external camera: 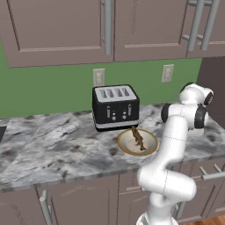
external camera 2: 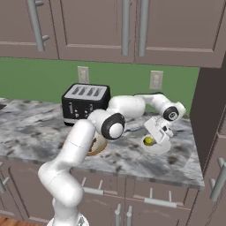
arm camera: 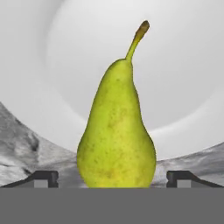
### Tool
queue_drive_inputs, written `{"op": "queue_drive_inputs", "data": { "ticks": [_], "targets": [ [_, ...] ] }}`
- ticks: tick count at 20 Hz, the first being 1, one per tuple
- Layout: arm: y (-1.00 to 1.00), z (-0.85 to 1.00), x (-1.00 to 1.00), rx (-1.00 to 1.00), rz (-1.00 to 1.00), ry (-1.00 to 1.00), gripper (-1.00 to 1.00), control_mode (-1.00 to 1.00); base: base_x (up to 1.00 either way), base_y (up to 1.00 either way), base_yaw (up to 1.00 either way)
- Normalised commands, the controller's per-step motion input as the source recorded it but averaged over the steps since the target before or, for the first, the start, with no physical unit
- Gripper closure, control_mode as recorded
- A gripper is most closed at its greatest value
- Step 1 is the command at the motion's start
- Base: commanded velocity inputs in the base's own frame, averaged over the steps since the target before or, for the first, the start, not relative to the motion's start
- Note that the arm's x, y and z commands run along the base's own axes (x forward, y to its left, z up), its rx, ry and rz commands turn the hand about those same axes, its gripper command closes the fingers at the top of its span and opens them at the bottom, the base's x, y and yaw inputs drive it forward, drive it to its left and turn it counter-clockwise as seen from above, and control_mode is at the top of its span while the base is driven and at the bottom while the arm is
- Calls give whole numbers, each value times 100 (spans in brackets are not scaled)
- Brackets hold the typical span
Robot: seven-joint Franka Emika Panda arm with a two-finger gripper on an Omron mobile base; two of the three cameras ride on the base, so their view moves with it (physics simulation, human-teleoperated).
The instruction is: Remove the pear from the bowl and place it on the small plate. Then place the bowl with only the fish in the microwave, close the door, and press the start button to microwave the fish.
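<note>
Tool (arm camera: 112, 179) spread wide, fingertips (arm camera: 43, 178) standing clear on either side of the pear (arm camera: 117, 127), not pinching it. Pear lies on the small plate (external camera 2: 161, 148) at the counter's (external camera: 52, 145) right end. Bowl (external camera: 127, 143) with fish (external camera: 139, 139) sits just in front of the toaster (external camera: 115, 107).

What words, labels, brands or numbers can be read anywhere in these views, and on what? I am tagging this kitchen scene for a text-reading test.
None can be read.
The toaster: small pale marks by its front controls, too small to tell whether they are text.
The two wall outlets: no lettering visible.
The pear, the small plate, the bowl and the cabinets: no writing.
</note>
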Motion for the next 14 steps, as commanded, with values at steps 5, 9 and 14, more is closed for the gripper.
{"op": "queue_drive_inputs", "data": {
  "ticks": [5, 9, 14],
  "targets": [
    [16, 29, -47, -4, 0, -38, -100, -100, 0, 0, 0],
    [73, 31, -28, -15, -6, -27, -100, -100, 0, 0, 0],
    [65, 86, -53, -17, -8, -26, -100, -100, 0, 0, 0]
  ]
}}
